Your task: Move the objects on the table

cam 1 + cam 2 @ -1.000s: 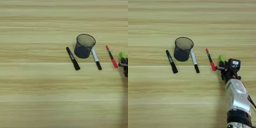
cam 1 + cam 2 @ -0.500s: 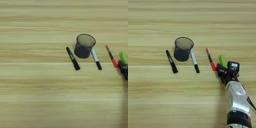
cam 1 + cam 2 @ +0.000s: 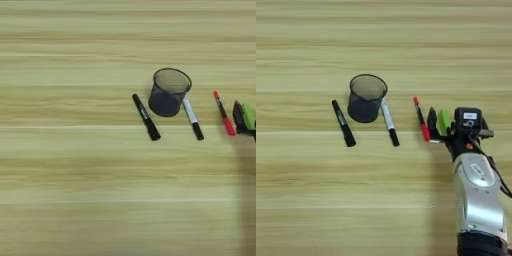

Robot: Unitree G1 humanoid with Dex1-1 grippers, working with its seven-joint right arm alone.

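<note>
Four objects lie in a row across the table. From left to right they are a black marker, a white-barrelled marker with a black cap, a thin red pen and a small green block. My right gripper reaches in from the bottom right on its silver forearm. It is open around the green block. One black finger stands between the red pen and the block. The other finger is hidden under the gripper's black housing. In the left eye view the block sits at the right edge.
A black mesh cup stands upright between the two markers, its base close against the white-barrelled one. Bare wood stretches to the left, behind and in front of the row.
The gripper has risen a little and opened its fingers wide. The red pen has turned slightly; the markers and cup have not moved.
</note>
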